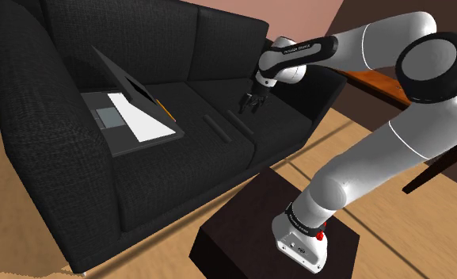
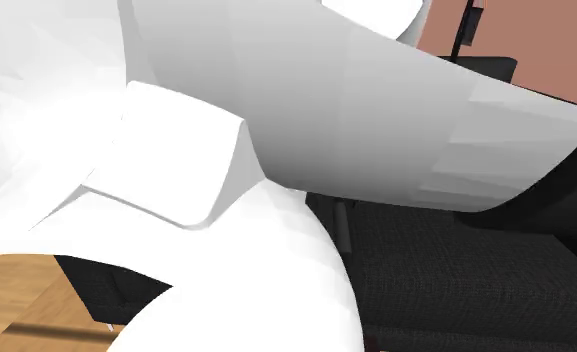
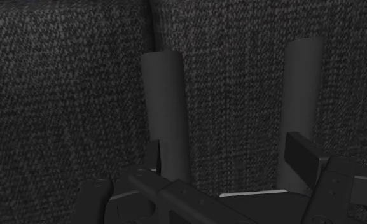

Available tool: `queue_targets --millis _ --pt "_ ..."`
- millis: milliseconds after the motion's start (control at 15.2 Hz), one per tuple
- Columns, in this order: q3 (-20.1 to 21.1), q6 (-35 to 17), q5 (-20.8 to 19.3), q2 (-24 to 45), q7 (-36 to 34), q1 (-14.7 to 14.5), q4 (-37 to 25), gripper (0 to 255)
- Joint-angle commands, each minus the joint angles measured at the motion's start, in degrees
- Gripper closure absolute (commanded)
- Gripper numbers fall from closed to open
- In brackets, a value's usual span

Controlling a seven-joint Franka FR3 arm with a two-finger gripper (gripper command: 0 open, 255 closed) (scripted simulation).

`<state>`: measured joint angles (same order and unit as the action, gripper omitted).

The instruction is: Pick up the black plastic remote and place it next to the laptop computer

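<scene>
The all-black two-finger gripper (image 1: 250,104) is hovering, jaws released and holding nothing. The slim black plastic remote (image 1: 218,127) is lying on the black fabric sofa (image 1: 60,158), just beside the jaws on the side of the open grey laptop (image 1: 131,111). It looks like the approach step; the next move calls for centring over the remote and descending.

arm (image 1: 377,47) ext. up-left | gripper (image 1: 250,105) pts down | fingers (image 3: 166,108) apart

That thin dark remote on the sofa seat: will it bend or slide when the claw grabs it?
The remote looks like a slim, straight bar, so it is probably stiff and light. Lying flat, it shouldn't roll. The sofa has coarse-looking fabric that may grip it, so sliding seems unlikely.
</scene>
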<state>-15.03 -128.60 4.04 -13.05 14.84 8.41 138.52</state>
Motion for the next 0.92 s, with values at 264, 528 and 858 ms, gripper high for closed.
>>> queue_targets --millis 264,528,858 --pt "-2.32 -5.45 2.9 9.86 3.79 0.75 -2.68 0" --pt "-2.21 -8.52 4.28 12.14 4.76 0.52 -1.73 0" --pt "-2.09 -10.47 5.31 13.72 5.47 0.4 -1.24 0"
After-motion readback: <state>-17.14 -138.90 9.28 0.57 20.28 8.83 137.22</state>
